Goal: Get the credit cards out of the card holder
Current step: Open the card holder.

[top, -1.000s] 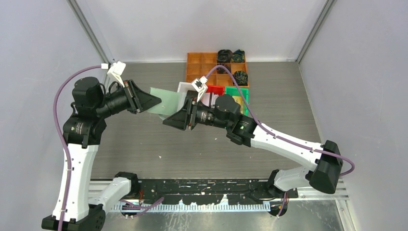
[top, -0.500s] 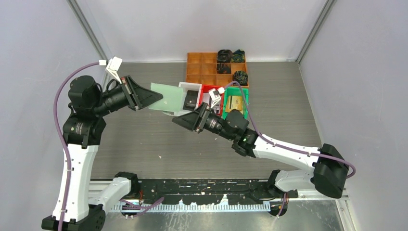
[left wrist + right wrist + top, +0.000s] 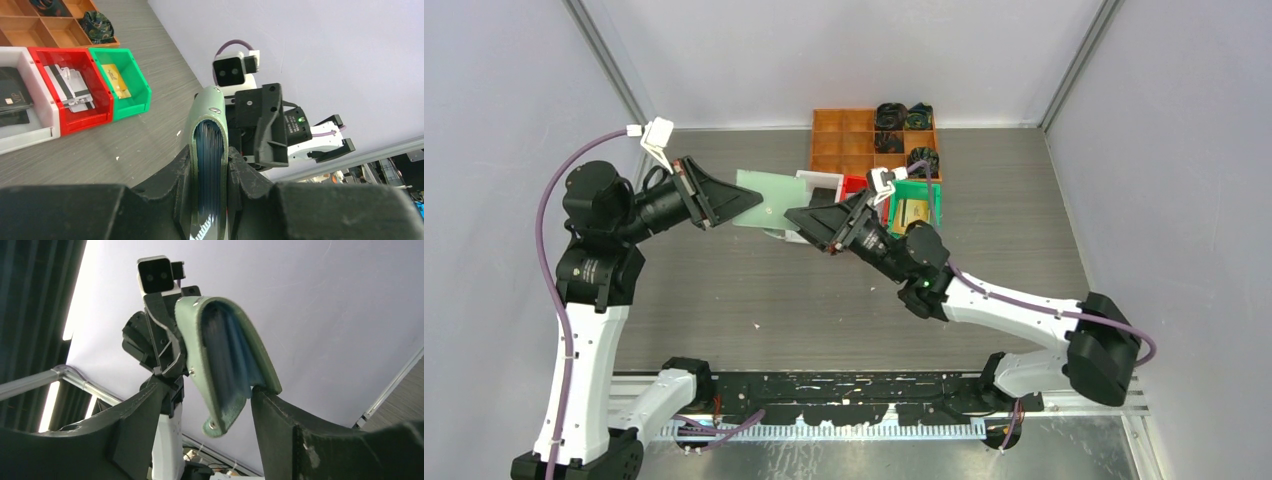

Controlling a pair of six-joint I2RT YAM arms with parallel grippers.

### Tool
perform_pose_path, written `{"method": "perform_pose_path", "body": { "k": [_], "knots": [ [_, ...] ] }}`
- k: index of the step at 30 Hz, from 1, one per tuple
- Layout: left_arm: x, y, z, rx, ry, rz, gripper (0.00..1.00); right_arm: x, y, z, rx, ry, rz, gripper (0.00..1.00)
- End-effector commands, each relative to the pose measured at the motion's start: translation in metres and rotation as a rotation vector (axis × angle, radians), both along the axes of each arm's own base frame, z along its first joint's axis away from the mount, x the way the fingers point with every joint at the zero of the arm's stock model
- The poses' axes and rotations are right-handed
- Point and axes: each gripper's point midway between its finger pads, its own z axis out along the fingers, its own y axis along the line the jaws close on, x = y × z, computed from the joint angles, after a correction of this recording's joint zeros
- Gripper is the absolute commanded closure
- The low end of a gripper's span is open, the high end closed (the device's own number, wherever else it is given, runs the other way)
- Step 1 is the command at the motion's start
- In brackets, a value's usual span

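Observation:
The pale sage-green card holder (image 3: 769, 200) is held off the table, clamped edge-on in my shut left gripper (image 3: 746, 203). In the left wrist view the holder (image 3: 208, 115) stands between the fingers of that gripper (image 3: 209, 155), its bluish pockets showing. My right gripper (image 3: 798, 215) is open at the holder's free end. In the right wrist view the holder (image 3: 200, 340) hangs between the spread fingers of the gripper (image 3: 210, 387), its right finger (image 3: 270, 410) touching one flap. Credit cards lie in the bins: a black one (image 3: 10, 95), silvery ones (image 3: 70, 87), a gold one (image 3: 116, 80).
A white bin (image 3: 30, 137), a red bin (image 3: 100, 107) and a green bin (image 3: 135, 92) stand side by side behind the arms. An orange compartment tray (image 3: 844, 140) with dark fabric bundles (image 3: 902, 117) sits at the back wall.
My right gripper has swung up and away from the table's front to the holder's free end. My left gripper has shifted the holder slightly farther back.

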Motion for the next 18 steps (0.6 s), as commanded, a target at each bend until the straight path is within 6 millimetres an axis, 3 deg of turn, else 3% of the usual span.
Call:
{"method": "perform_pose_path", "body": {
  "k": [1, 9, 15, 18],
  "knots": [
    [-0.009, -0.002, 0.028, -0.036, -0.116, -0.028, 1.00, 0.005, 0.006, 0.037, 0.135, 0.007, 0.012, 0.31],
    [-0.010, -0.002, 0.035, -0.062, -0.114, -0.024, 1.00, -0.015, 0.033, 0.040, 0.141, -0.034, 0.087, 0.37],
    [-0.008, -0.002, 0.039, -0.080, -0.103, -0.020, 1.00, -0.023, 0.034, 0.041, 0.147, -0.074, 0.086, 0.41],
    [-0.008, -0.002, 0.042, -0.093, -0.093, -0.020, 1.00, -0.023, 0.031, 0.041, 0.167, -0.082, 0.082, 0.51]
  ]
}}
